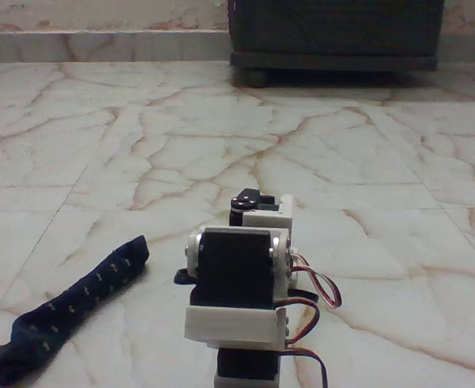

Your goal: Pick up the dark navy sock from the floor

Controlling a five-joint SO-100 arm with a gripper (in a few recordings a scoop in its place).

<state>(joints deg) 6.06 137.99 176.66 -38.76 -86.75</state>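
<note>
One fixed view, low over the floor, glossy cream marble tiles with reddish-brown veins and thin grout lines. Seen from behind: the arm, black servo blocks in white printed brackets, folded low at bottom centre, red, black and white wires looping out on its right side. Gripper hidden behind the arm's own body; a small dark part peeking out at the left of the big servo, near the tiles, too little to identify. Cannot tell how far apart the fingers stand, nor whether anything sits between them.

Left of the arm and slightly nearer the camera: the dark navy sock, stretched out flat on the tiles, rows of small orange-tan flecks along it. Upper end pointing toward the arm, near the small dark part but apart from it; lower end running off toward the picture's bottom-left corner.

Far beyond the arm, by the back wall: a dark wheeled cabinet, one round caster visible beneath its left corner.
</note>
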